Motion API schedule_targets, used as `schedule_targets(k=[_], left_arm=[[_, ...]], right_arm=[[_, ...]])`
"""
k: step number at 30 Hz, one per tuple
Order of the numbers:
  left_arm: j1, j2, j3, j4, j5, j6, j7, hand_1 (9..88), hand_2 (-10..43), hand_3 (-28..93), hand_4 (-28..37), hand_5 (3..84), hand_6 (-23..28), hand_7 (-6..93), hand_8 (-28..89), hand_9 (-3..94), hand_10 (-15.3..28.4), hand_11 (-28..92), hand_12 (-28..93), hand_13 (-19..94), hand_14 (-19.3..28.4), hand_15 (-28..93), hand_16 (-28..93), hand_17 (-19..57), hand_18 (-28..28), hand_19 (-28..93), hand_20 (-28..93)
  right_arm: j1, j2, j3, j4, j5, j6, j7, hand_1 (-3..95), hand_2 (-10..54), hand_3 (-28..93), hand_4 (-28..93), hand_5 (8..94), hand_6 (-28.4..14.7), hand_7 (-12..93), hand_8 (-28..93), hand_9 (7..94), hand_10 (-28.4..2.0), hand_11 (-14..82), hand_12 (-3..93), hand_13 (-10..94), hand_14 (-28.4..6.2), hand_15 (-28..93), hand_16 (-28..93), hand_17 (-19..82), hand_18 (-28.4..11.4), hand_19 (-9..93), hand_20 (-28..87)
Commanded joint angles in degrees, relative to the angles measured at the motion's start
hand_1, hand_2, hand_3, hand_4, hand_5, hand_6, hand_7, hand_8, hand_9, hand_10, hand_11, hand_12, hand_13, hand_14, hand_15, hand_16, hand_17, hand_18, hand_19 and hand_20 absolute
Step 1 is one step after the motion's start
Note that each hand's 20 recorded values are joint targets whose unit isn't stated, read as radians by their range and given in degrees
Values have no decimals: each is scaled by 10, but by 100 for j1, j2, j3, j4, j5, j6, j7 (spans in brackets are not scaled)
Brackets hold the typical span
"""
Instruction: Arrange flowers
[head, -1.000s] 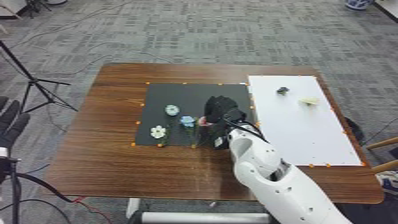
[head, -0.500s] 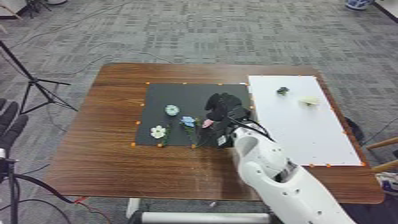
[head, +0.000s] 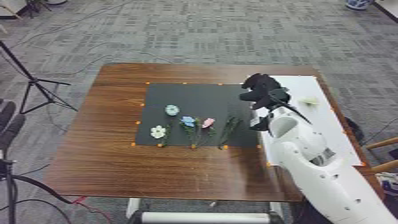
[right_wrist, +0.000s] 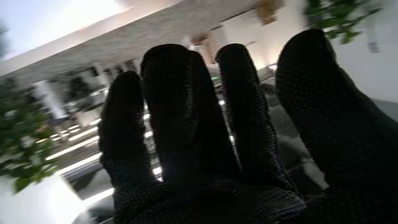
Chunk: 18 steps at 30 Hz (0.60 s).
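My right hand (head: 265, 94) is open over the border between the black mat (head: 200, 91) and the white board (head: 311, 135). In the right wrist view the right hand (right_wrist: 204, 150) has straight fingers and holds nothing. On the mat lie a pale blue flower (head: 172, 110), a white flower (head: 158, 131), a blue flower (head: 187, 121) and a pink flower (head: 208, 122); green stems (head: 229, 131) lie right of the pink one. A cream flower (head: 308, 100) rests on the board. At the far left edge is my left hand (head: 11, 125), away from the flowers.
The brown wooden table (head: 133, 172) carries the mat and board, with small orange markers around their edges. A black tripod (head: 31, 77) stands on the floor to the left. Cables run near the table's front left corner, and a chair (head: 384, 150) is at the right.
My right hand has moved away from the pink flower, toward the right and back, over the board's edge. The pink flower and the stems beside it are now uncovered.
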<state>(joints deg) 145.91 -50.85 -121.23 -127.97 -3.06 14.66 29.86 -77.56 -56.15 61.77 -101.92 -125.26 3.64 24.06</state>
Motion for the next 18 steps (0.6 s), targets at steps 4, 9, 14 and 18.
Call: schedule_targets(k=[4, 9, 14, 18], left_arm=[[350, -85, -216, -154, 88, 111, 201, 187, 176, 697, -283, 349, 75, 66, -64, 295, 120, 88, 123, 197, 122, 173, -16, -45, 94, 165, 97], [384, -85, -184, -165, 118, 46, 226, 187, 176, 697, -283, 349, 75, 67, -64, 295, 119, 89, 123, 198, 122, 173, -17, -45, 93, 164, 98], [378, -83, -136, -146, 104, 61, 250, 189, 176, 695, -283, 348, 75, 68, -65, 295, 117, 90, 122, 198, 121, 173, -17, -45, 93, 164, 98], [357, -87, -114, -144, 126, 61, 219, 190, 177, 694, -283, 348, 74, 69, -65, 295, 118, 91, 122, 198, 122, 173, -17, -44, 93, 163, 98]], right_arm=[[101, 1638, 1080, 1107, 404, -308, -663, 427, -95, 775, -283, 568, -21, 188, -125, 565, -130, 129, 153, 586, -100, 612, 243, 253, -215, 710, 365], [111, 1729, 1083, 1459, 70, -608, -872, 427, -95, 780, -283, 536, -9, 198, -131, 530, -118, 114, 148, 569, -81, 587, 236, 237, -202, 676, 345], [80, 1760, 1034, 1474, -90, -531, -739, 423, -95, 781, -283, 493, -12, 194, -137, 505, -112, 101, 146, 574, -72, 576, 231, 237, -201, 673, 337], [104, 1747, 856, 1519, -172, -308, -650, 460, -95, 704, -283, 487, -12, 184, -133, 502, -108, 98, 143, 579, -67, 573, 229, 238, -201, 675, 332]])
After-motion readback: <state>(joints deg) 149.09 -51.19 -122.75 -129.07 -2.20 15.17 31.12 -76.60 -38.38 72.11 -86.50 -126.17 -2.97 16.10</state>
